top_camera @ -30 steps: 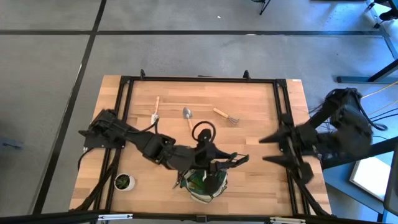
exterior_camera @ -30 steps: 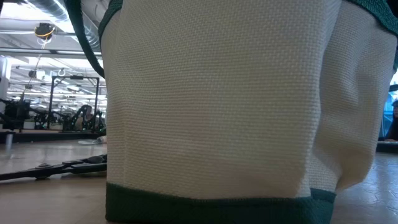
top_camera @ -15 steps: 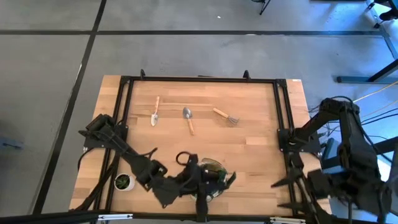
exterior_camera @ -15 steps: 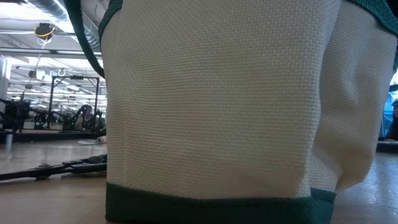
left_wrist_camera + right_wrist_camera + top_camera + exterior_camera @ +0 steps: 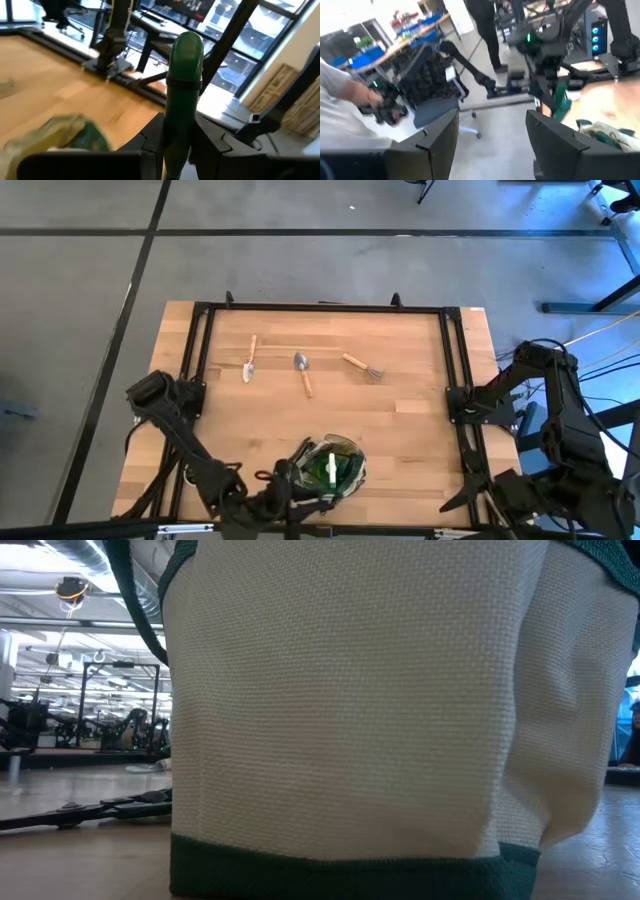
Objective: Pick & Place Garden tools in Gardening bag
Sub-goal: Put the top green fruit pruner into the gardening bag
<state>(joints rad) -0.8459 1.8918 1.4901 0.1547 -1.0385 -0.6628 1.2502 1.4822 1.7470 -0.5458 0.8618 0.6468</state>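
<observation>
The left arm is folding low along the worktop's [image 5: 400, 420] bottom-left edge, its left gripper [image 5: 176, 150] clamping a green-handled garden tool [image 5: 181, 95] beside the gardening bag [image 5: 335, 470] at bottom centre. The right gripper [image 5: 490, 145] is hanging off the lower right, fingers wide and empty. Three wooden-handled tools [image 5: 305, 370] are lying upper centre.

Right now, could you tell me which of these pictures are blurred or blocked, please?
Low view: the bag fills nearly the whole frame. Left wrist view: bag smeared, the green tool handle sharper. Right wrist view: motion-blurred throughout. High view: clear over the three tools on the table.
</observation>
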